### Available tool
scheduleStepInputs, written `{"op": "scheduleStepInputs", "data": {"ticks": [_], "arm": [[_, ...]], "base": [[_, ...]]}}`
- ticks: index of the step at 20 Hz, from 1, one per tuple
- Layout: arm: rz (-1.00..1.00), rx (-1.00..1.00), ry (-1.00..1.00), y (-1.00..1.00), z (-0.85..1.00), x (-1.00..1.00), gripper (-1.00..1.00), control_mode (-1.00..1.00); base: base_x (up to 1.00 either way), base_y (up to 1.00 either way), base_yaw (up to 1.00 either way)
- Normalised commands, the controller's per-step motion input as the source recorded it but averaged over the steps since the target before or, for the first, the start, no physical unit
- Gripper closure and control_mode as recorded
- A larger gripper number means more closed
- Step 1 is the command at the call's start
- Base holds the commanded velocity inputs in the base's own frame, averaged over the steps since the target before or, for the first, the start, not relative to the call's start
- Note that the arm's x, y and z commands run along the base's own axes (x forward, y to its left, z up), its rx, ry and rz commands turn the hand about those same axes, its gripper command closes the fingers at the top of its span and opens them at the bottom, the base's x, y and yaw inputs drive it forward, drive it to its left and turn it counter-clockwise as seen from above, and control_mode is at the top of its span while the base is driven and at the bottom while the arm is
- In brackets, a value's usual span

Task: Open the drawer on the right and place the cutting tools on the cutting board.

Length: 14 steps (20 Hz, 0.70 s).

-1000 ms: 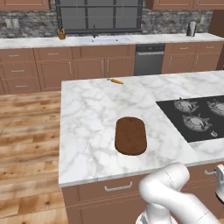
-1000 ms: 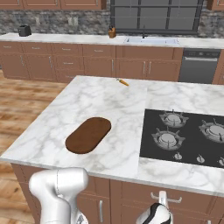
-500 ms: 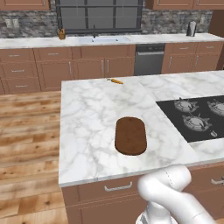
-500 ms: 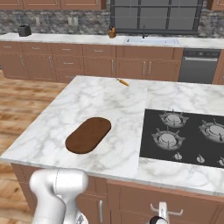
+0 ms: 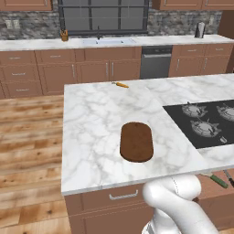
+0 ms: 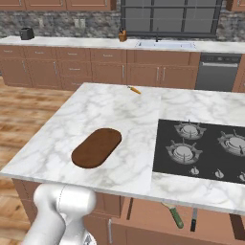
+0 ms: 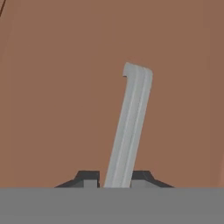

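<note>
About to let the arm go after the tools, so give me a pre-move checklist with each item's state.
1. Drawer open enough to reach in: ok; the peeler and knife lie exposed under the counter edge.
2. Peeler located: ok, green handle, left of the knife.
3. Knife located: ok, black handle; its far end passes under the counter edge.
4. Cutting board free to receive tools: ok, nothing lies on it.
5. Gripper free to pick: not ok, shut on the silver handle.
6. Carrot out of the way: ok, at the far counter edge.
</note>
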Motion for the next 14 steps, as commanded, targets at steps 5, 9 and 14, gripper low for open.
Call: {"op": "scheduleStepInputs", "data": {"ticks": [5,9,14], "arm": [[0.00,0.00,0.00,-0.04,-0.01,-0.89,1.00,-1.00],[-0.01,-0.03,0.12,0.00,-0.10,-0.40,-1.00,-1.00],[-0.02,-0.06,0.23,-0.06,-0.11,-0.17,-1.00,-1.00]], "base": [[0.00,0.00,0.00],[0.00,0.00,0.00],[0.00,0.00,0.00]]}}
